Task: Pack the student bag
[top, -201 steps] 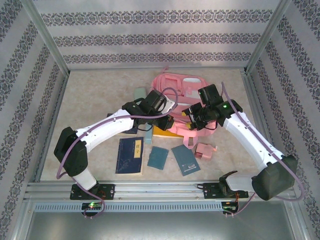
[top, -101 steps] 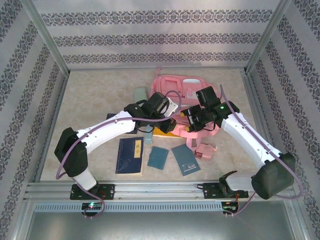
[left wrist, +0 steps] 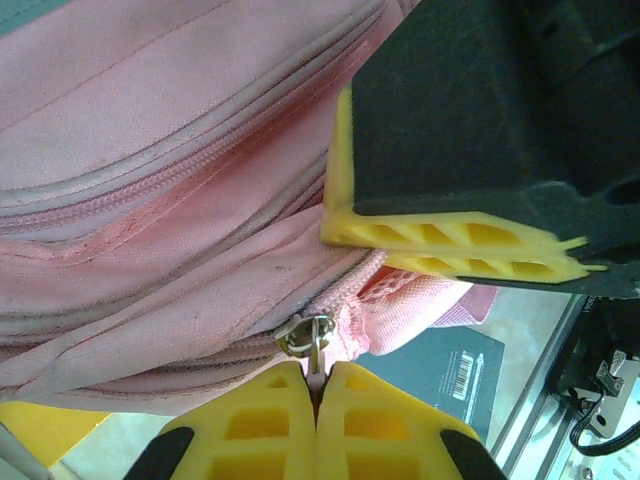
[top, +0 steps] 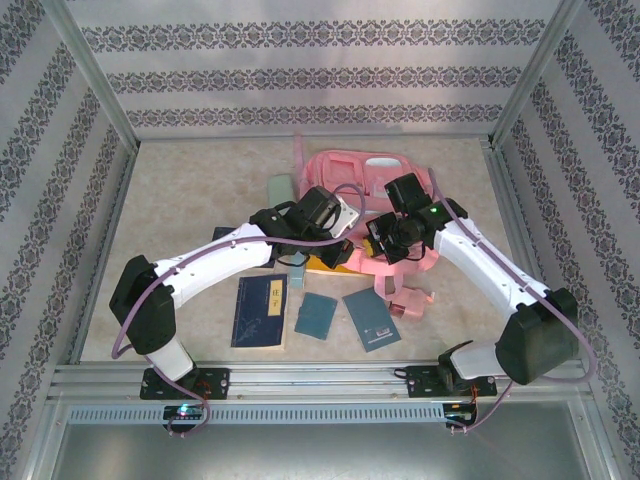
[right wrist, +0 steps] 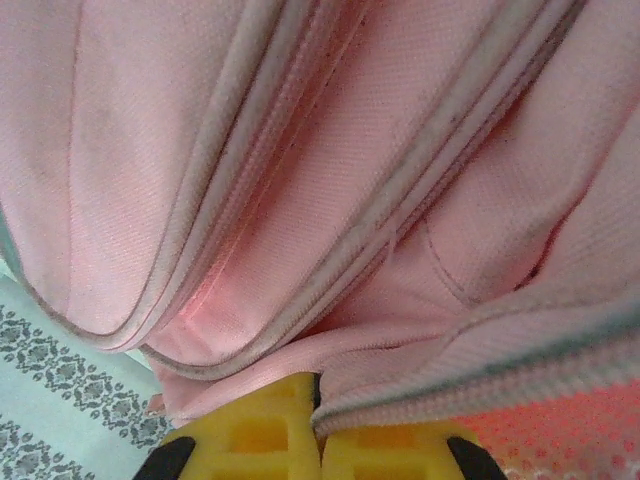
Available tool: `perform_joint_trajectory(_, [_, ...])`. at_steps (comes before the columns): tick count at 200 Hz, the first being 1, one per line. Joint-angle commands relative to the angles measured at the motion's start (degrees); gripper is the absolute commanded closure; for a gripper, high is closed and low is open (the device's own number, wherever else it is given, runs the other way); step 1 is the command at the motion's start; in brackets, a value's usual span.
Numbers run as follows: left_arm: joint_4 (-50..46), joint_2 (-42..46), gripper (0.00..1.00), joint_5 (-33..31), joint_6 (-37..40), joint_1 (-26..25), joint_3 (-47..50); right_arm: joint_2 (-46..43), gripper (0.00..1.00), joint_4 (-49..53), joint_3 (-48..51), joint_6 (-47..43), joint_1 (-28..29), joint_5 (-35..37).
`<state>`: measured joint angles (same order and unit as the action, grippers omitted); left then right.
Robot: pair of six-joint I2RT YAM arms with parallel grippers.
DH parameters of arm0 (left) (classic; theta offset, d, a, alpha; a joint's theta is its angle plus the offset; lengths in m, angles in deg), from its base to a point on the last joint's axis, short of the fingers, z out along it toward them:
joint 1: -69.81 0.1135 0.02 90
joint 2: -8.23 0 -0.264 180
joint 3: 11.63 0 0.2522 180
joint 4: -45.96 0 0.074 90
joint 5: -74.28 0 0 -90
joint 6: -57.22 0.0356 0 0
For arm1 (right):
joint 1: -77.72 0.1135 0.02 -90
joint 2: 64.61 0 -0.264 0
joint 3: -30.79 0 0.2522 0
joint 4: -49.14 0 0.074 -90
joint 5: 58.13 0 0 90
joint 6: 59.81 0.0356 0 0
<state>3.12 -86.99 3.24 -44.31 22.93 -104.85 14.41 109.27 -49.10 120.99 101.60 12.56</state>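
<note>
Left wrist: left gripper (left wrist: 316,388) pinches student bag (left wrist: 150,150) zipper pull (left wrist: 304,336).

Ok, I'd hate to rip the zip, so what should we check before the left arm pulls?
1. Left gripper jaws shut on the zipper pull: ok.
2. Right gripper jaws pinching the student bag fabric as an anchor: ok.
3. Zip track ahead free of snagged fabric: cannot tell.
4. Nothing caught under the bag: not ok, a yellow item pokes out beneath it.
5. Blue book clear of the arms: ok.
</note>
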Motion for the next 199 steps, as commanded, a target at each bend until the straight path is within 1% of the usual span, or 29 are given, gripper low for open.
perform_joint_trajectory(1, [4.02, 3.07, 1.0, -0.76, 1.21, -0.13, 0.44, -1.74, 1.0, 0.97, 0.06, -3.19, -0.75, 6.15])
perform_joint_trajectory(21, [3.79, 3.76, 1.0, -0.77, 0.48, 1.04, 1.62, -1.88, 1.0, 2.8, -0.35, -5.88, -1.35, 7.61])
perform_joint_trajectory(71, [3.19, 5.43, 1.0, -1.42, -0.13, 2.96, 5.15, -3.28, 1.0, 2.88, -0.22, -9.31, -2.49, 9.11])
perform_joint_trajectory(107, [4.85, 6.58, 1.0, -0.9, -2.21, 6.16, 7.63, -4.03, 1.0, 3.43, -1.72, -12.99, -3.02, 9.92])
perform_joint_trajectory(130, [5.01, 6.76, 1.0, -1.13, -2.75, 7.87, 7.66, -5.33, 1.0, 5.09, -2.91, -14.73, -3.15, 12.21])
perform_joint_trajectory(160, [5.14, 6.02, 1.0, -0.4, -2.79, 9.42, 6.14, -7.7, 1.0, 5.08, -2.34, -13.51, -3.56, 13.27])
perform_joint_trajectory(182, [2.74, 3.71, 1.0, -0.45, -0.45, 9.52, 0.73, -10.02, 1.0, 2.3, 0.45, -10.15, -3.56, 12.74])
perform_joint_trajectory(199, [1.21, 1.96, 1.0, -0.99, 0.54, 9.57, -3.42, -11.74, 1.0, -2.05, 3.83, -7.48, -3.62, 11.08])
